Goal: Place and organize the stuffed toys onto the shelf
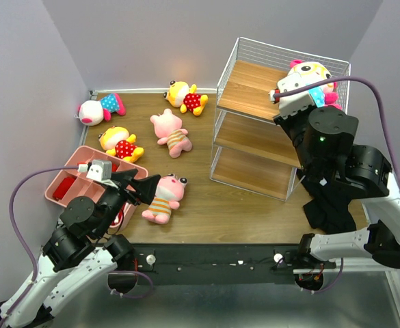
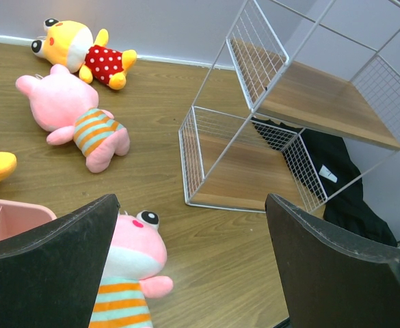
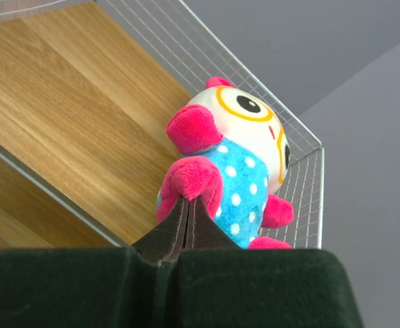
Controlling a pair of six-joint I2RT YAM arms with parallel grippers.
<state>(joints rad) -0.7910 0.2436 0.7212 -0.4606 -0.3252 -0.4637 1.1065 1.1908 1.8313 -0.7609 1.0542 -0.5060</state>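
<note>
The shelf (image 1: 254, 133) stands at the back right, and a white-faced toy (image 1: 314, 74) with a blue dotted belly lies on its top board. My right gripper (image 3: 188, 199) is shut on that toy's (image 3: 244, 160) pink limb, over the board (image 3: 70, 102). My left gripper (image 1: 147, 190) hangs open just left of a pink striped pig (image 1: 164, 198). In the left wrist view the pig (image 2: 135, 256) lies by the left finger, with nothing between the jaws (image 2: 191, 205). On the table are another pig (image 1: 170, 132), two yellow toys (image 1: 184, 96) (image 1: 121, 142) and a second white-faced toy (image 1: 97, 108).
A pink divided tray (image 1: 70, 179) sits at the near left, under my left arm. Grey walls close the table at the back and left. The right arm's body stands in front of the shelf's right side. A dark cloth (image 2: 343, 184) lies to the right of the shelf's lower tier.
</note>
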